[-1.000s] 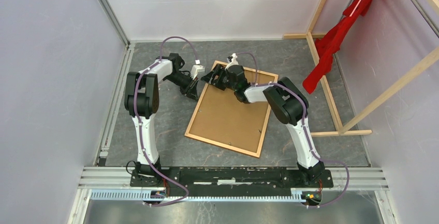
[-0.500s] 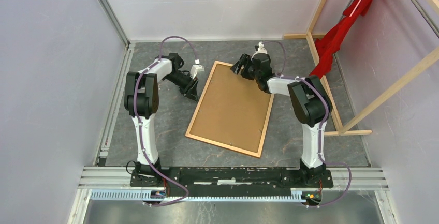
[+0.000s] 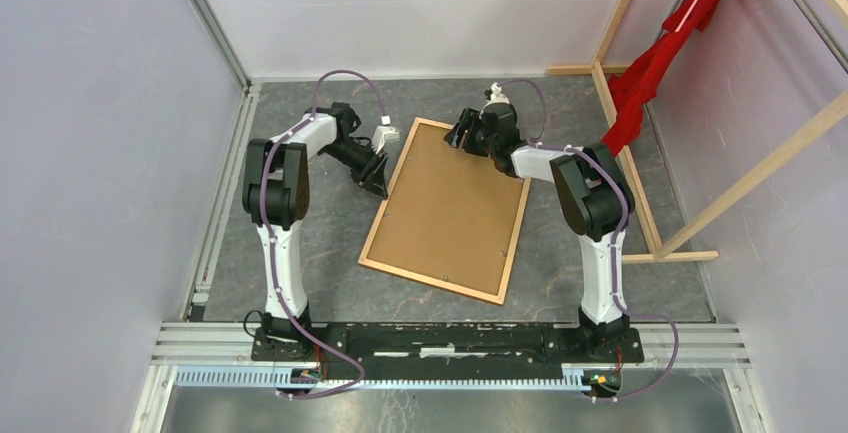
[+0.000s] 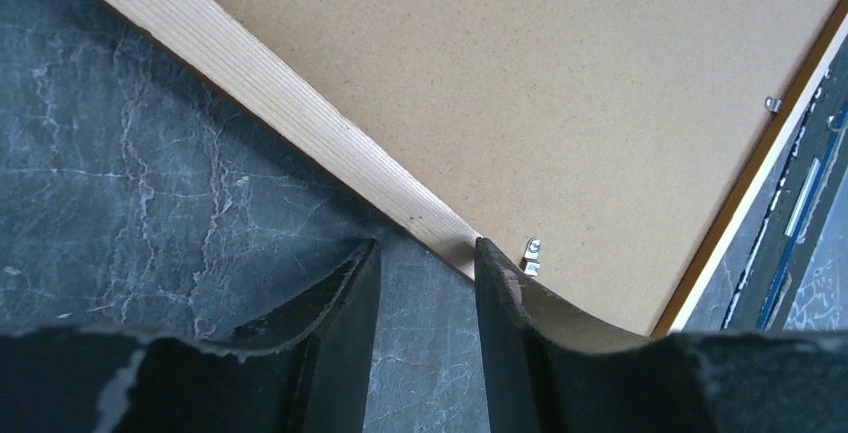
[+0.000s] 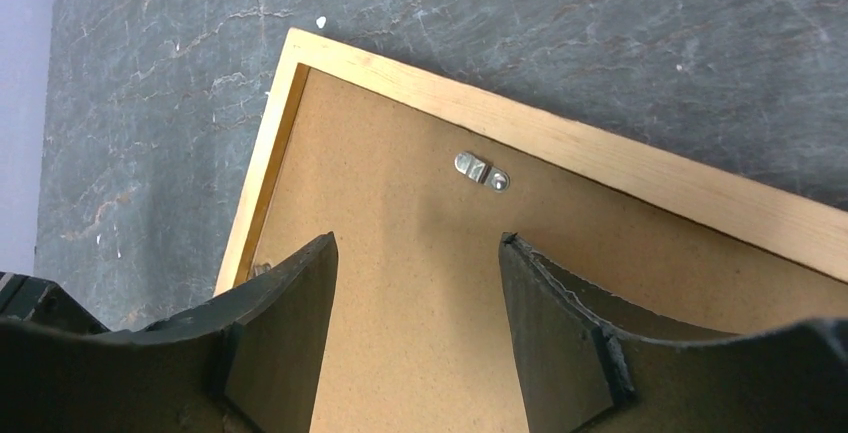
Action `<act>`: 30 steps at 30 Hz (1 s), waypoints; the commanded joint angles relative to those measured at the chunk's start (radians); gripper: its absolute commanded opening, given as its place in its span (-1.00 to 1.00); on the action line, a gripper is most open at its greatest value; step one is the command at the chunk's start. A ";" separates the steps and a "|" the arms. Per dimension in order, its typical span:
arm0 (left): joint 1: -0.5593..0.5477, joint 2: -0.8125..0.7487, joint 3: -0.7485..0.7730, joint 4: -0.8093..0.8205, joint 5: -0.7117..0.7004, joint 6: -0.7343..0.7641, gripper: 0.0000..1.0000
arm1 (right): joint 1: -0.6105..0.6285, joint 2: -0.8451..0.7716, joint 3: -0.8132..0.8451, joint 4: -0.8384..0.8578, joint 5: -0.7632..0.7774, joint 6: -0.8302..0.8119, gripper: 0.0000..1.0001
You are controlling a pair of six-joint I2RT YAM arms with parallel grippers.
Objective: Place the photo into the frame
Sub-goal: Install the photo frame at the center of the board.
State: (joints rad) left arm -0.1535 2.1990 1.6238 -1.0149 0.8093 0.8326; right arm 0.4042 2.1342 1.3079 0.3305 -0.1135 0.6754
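Note:
The frame (image 3: 430, 282) lies face down on the dark table, with the plain brown backing board (image 3: 450, 208) filling it. The photo is hidden. My left gripper (image 3: 380, 185) is open and empty, low at the frame's left rail; in the left wrist view its gripper (image 4: 427, 245) has one fingertip against the pale rail (image 4: 260, 103), next to a metal clip (image 4: 530, 253). My right gripper (image 3: 458, 138) is open and empty over the frame's far end; in the right wrist view the gripper (image 5: 417, 240) hovers above the board (image 5: 400, 183), near a clip (image 5: 482, 171) and the frame's corner (image 5: 290, 53).
Pale wooden beams (image 3: 625, 153) with a red cloth (image 3: 640, 83) stand at the right. Grey walls close in the left and the back. An aluminium rail (image 3: 450, 338) runs along the near edge by the arm bases.
My right gripper has moved from the frame's far left part back and to the right, to the far edge. The frame's far edge has stayed in place. My left gripper has edged towards the frame.

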 commanded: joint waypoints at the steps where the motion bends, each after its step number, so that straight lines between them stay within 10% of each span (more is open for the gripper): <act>1: -0.017 -0.010 -0.001 0.064 -0.040 -0.032 -0.09 | 0.003 0.039 0.059 0.029 -0.013 0.009 0.33; 30: -0.024 -0.014 -0.064 0.116 -0.103 -0.029 -0.30 | -0.013 0.107 0.126 0.000 0.071 0.057 0.25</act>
State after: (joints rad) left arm -0.1669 2.1811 1.5909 -0.9627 0.7963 0.7788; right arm 0.3985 2.2253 1.4231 0.3401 -0.1066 0.7212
